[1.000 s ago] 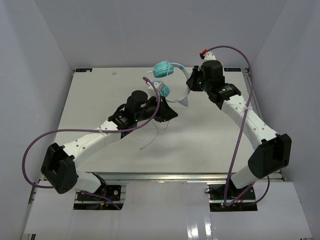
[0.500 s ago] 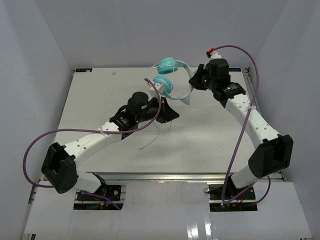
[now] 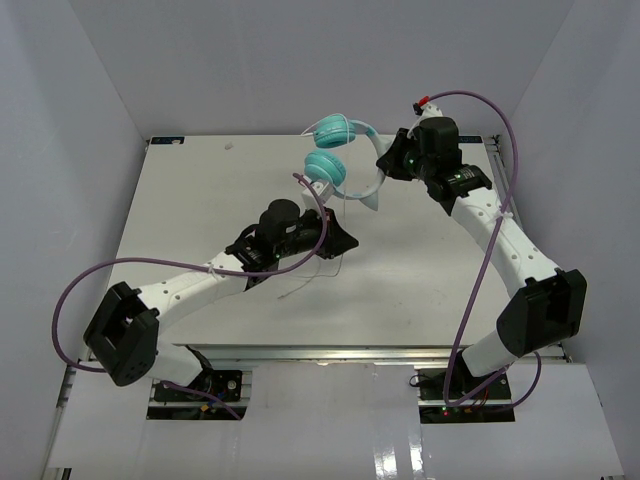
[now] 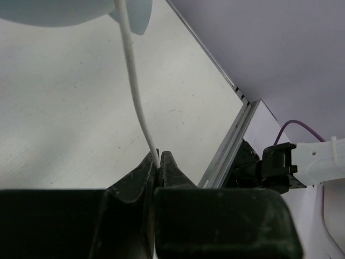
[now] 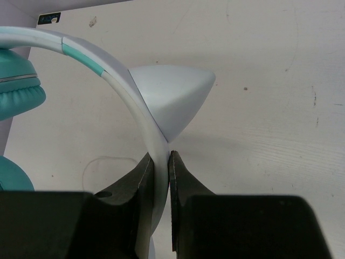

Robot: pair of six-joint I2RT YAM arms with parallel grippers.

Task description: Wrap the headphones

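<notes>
My right gripper (image 5: 161, 162) is clamped tight on the headband (image 5: 116, 81), and my left gripper (image 4: 159, 161) is pinched shut on the cord (image 4: 133, 81). Headphones (image 3: 340, 150) are up near the table's (image 3: 200, 220) far edge, 12 o'clock, with the teal earcups (image 3: 326, 168) at 9 o'clock from my right gripper.

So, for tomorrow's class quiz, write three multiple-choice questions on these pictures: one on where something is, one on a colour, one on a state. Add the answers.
1. In the top view, the headphones are: A over the far part of the table; B by the arm bases; C off the left side.
2. The ear cups are: A red; B teal; C black.
3. The left gripper is: A open; B shut on the headband; C shut on the cord.
Answers: 1 A, they show near the table's far edge; 2 B, both cups look teal; 3 C, its jaws pinch the thin white cord.
</notes>
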